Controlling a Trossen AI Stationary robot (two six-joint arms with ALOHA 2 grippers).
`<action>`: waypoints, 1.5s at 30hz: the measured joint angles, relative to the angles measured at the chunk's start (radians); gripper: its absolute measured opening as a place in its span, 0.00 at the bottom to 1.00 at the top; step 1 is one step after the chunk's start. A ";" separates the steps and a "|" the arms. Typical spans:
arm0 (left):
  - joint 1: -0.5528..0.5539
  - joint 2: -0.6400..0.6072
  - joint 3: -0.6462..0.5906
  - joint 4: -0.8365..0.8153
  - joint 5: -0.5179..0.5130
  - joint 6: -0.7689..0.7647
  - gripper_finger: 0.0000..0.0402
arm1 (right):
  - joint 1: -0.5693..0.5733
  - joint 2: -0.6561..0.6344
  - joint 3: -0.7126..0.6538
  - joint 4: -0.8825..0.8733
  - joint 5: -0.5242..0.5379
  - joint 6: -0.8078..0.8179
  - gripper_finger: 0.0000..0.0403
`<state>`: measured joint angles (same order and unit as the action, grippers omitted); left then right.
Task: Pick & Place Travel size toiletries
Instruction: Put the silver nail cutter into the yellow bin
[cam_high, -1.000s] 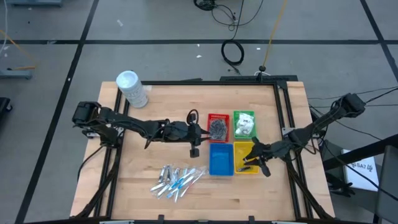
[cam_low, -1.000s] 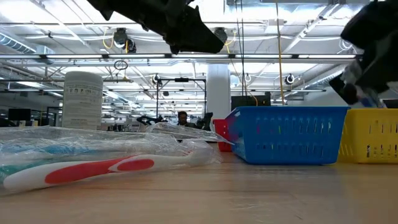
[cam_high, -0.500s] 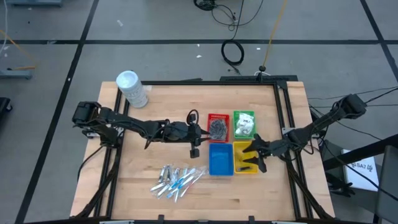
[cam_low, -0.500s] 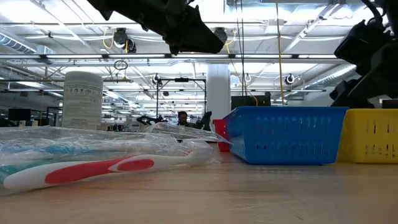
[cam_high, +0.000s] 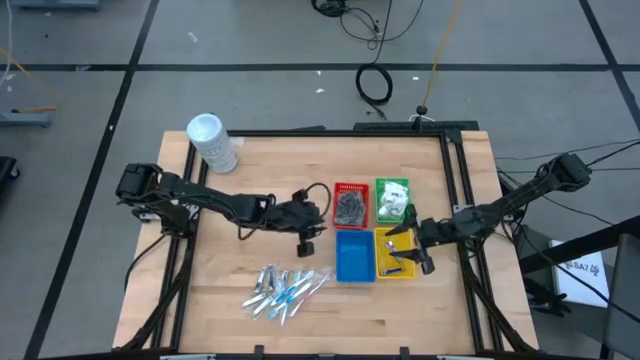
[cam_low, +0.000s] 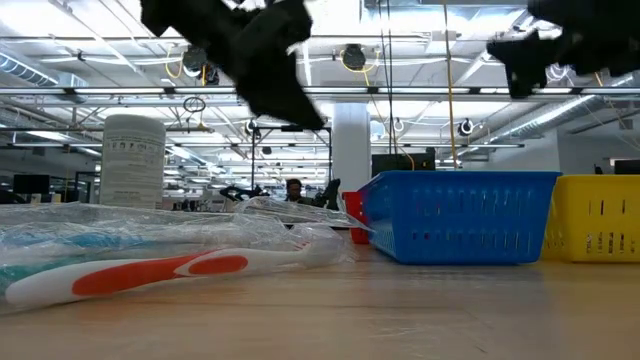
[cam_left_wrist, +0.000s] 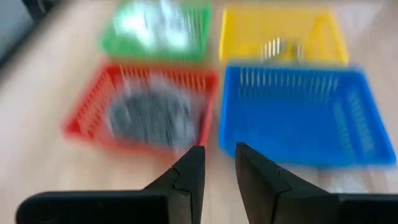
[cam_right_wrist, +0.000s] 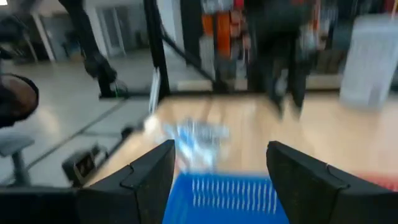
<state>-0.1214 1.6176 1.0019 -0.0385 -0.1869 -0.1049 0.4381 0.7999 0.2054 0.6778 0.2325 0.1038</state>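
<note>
My left gripper (cam_high: 308, 240) hung over the worktop (cam_high: 230, 300) just beside the red tray (cam_high: 350, 204), jaws nearly closed w/ a thin gap, nothing btwn them. My right gripper (cam_high: 405, 250) was over the yellow tray (cam_high: 396, 256), jaws spread wide & empty. Wrapped toothbrushes (cam_high: 285, 290) lay in a loose pile on the worktop near the front edge, left of the blue tray (cam_high: 355, 257). Dark round bundles (cam_high: 349, 207) sat in the red tray, white packets (cam_high: 393, 199) in the green tray (cam_high: 393, 186). Two small items (cam_left_wrist: 281, 48) lay in the yellow tray; couldn't tell what. White tub (cam_high: 212, 142) stood at the far left corner.
</note>
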 joint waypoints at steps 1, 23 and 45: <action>-0.005 0.000 0.000 -0.052 0.013 -0.035 0.22 | 0.000 -0.005 0.000 0.035 0.000 -0.038 0.60; -0.373 0.000 -0.001 -0.636 0.163 -1.380 0.22 | -0.067 -0.020 0.000 0.027 0.003 -0.220 0.57; -0.413 0.083 -0.064 -0.641 0.236 -1.712 0.22 | -0.071 -0.021 0.000 -0.039 0.001 -0.194 0.55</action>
<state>-0.5346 1.7011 0.9381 -0.6799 0.0487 -1.8170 0.3672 0.7794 0.2054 0.6387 0.2339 -0.0902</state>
